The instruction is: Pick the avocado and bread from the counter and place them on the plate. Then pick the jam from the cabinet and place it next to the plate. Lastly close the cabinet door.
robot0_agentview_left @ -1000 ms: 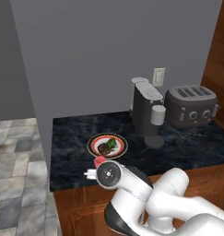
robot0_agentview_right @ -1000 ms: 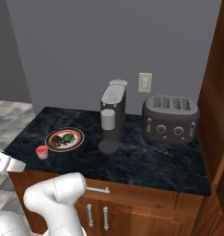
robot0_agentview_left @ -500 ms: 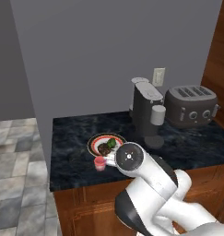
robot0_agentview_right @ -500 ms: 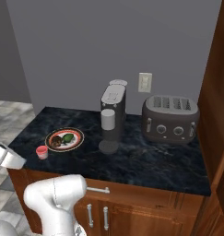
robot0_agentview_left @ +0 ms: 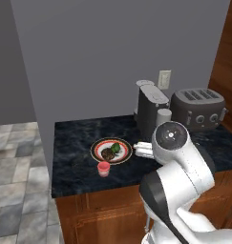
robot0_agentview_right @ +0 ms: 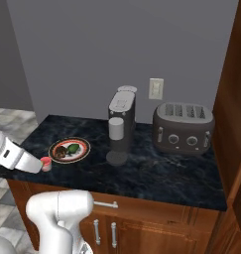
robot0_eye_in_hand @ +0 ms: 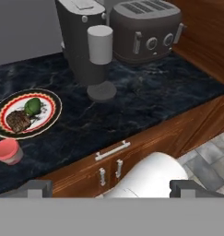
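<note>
in the hand view the plate (robot0_eye_in_hand: 26, 114) lies at the left edge of the frame on the black counter (robot0_eye_in_hand: 145, 99), carrying the green avocado (robot0_eye_in_hand: 33, 106) and a dark brown piece of bread (robot0_eye_in_hand: 18, 120), with a small pink jar of jam (robot0_eye_in_hand: 7, 151) just beside the plate's lower left rim. a grey coffee machine (robot0_eye_in_hand: 85, 41) stands at top centre and a dark toaster (robot0_eye_in_hand: 145, 30) at upper right. the gripper (robot0_eye_in_hand: 111, 188) shows its two dark tips far apart at the bottom corners, spread wide with nothing between them.
</note>
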Robot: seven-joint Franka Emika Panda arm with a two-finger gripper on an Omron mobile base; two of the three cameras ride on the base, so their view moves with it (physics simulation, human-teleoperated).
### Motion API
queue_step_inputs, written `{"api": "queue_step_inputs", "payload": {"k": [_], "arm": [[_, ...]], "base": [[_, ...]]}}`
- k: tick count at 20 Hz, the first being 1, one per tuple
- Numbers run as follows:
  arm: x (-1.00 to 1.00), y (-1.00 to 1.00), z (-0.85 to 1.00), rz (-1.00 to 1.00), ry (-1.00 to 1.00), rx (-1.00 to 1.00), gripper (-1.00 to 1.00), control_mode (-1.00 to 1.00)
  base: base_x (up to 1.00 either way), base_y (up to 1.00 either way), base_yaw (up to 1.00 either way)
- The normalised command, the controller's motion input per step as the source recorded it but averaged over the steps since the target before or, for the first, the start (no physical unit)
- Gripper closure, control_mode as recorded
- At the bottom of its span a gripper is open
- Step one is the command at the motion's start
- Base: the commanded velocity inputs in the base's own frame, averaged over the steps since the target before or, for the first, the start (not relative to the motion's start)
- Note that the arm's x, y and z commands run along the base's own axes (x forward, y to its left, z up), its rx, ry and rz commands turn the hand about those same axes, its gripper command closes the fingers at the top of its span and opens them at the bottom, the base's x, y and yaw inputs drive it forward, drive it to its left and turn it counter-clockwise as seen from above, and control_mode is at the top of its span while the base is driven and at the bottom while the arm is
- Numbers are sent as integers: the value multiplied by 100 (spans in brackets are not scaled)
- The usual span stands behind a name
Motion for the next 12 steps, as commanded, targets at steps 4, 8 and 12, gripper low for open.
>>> {"api": "queue_step_inputs", "payload": {"k": [4, 8, 12], "arm": [[0, -64, 2, 0, 1, 6, -100, -100], [0, -39, -22, 1, -2, 2, -100, -100], [0, -21, -34, 1, -7, 0, -100, -100]], "base": [[0, 0, 0], [0, 0, 0], [0, 0, 0]]}}
